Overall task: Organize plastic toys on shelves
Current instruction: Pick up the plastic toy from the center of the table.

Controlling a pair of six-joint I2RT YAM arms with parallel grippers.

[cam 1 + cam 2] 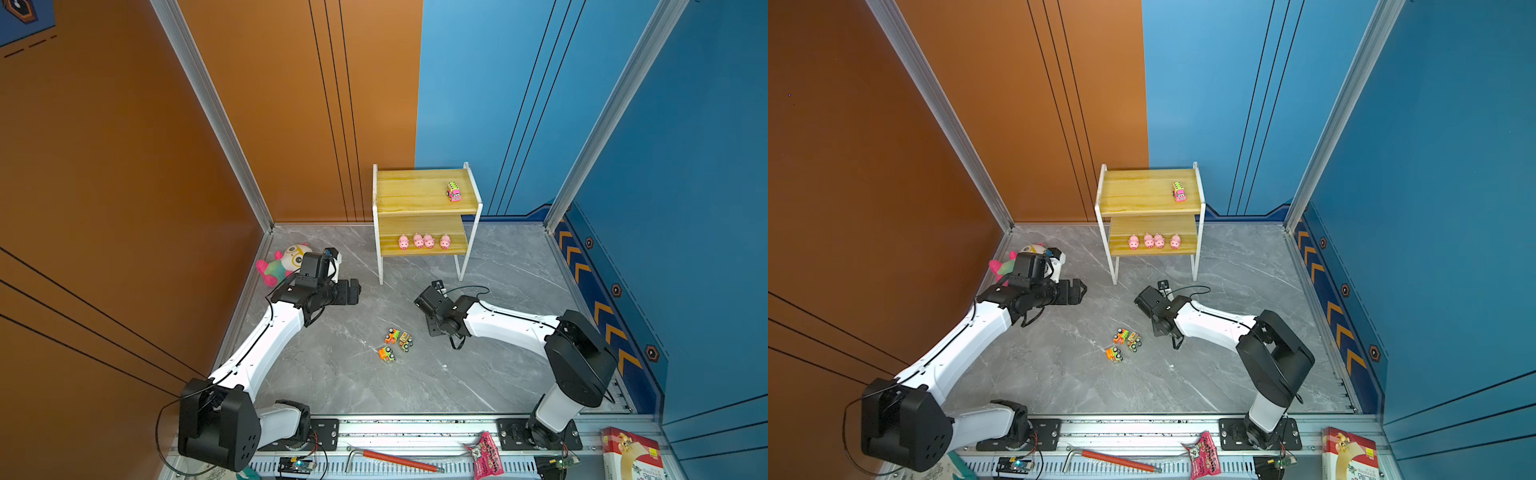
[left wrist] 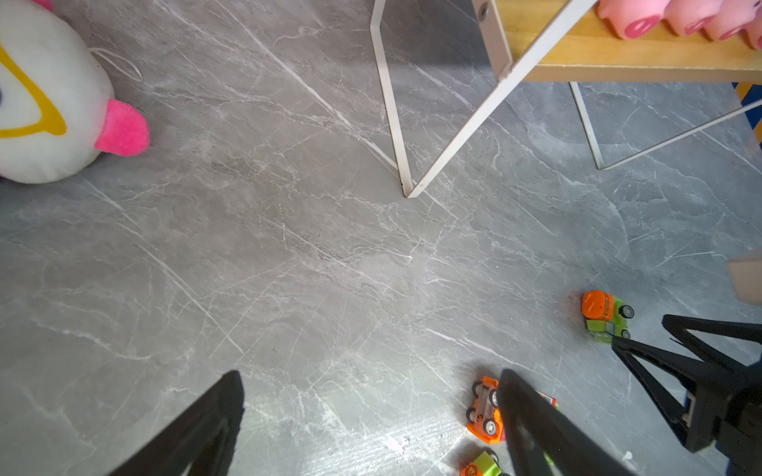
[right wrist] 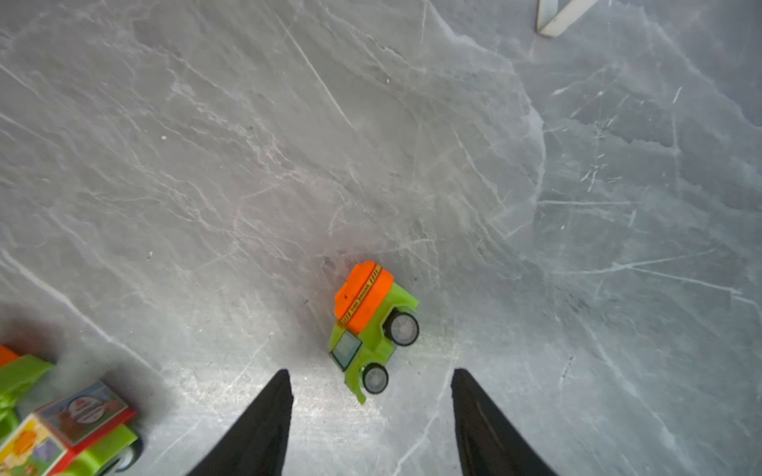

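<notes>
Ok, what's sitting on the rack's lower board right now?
Four pink pigs stand in a row near the front of the lower board. Any part running back beneath the upper board is covered in both top views.

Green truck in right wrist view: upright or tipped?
Tipped on its side: the green truck shows two wheel faces and its side window to the wrist camera above it.

The truck (image 3: pixel 373 329) is green and orange, the floor (image 3: pixel 206 165) grey-veined.
</notes>
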